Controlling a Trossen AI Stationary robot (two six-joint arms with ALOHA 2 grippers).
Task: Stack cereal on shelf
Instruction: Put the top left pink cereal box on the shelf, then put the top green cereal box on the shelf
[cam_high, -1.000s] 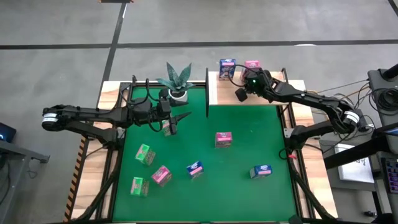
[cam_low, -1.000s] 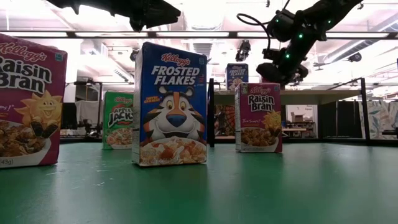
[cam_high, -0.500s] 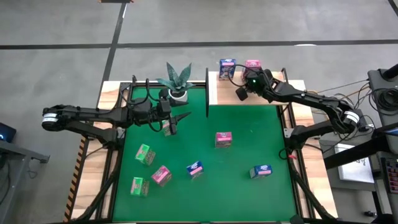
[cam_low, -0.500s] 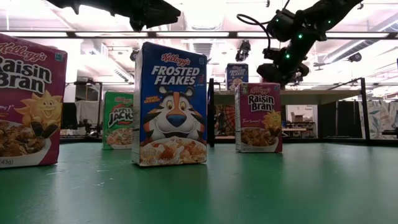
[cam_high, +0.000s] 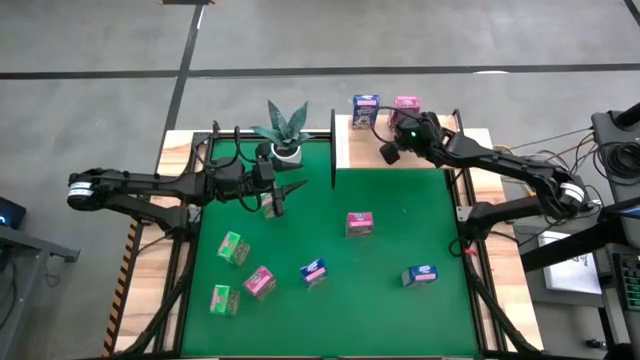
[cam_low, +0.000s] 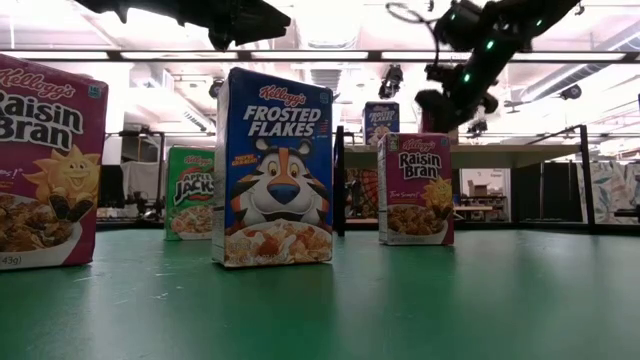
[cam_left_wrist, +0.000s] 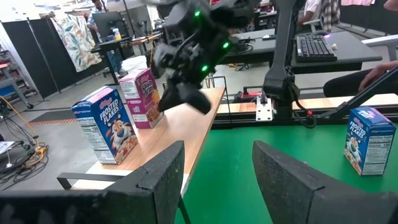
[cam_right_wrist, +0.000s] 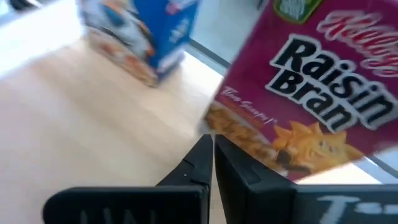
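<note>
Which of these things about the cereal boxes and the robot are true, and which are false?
1. Two cereal boxes stand on the shelf. True: a blue box and a pink box.
2. The right end effector is wide open. False: it is shut and empty.
3. The left end effector is over the shelf. False: it hangs over the green mat, near the potted plant.
4. A pink box stands mid-mat. True.
</note>
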